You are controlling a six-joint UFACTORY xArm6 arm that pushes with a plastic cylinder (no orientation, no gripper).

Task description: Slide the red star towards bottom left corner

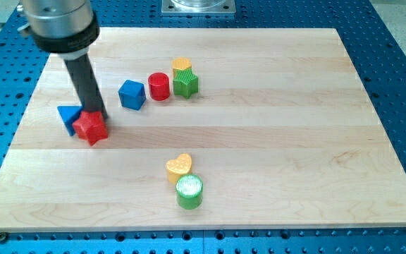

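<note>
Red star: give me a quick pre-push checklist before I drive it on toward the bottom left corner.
1. My tip against the red star, on its top side: ok.
2. Tip on the side opposite the target corner: not ok, it looks straight above rather than up and to the right.
3. Blue triangle clear of the star: not ok, it touches or nearly touches the star's left.
4. Path to the bottom left of the board free of blocks: ok.
5. Blue cube out of the way: ok.

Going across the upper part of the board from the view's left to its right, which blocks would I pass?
Blue triangle → red star, with my tip at its top edge → blue cube → red cylinder → green star.
</note>
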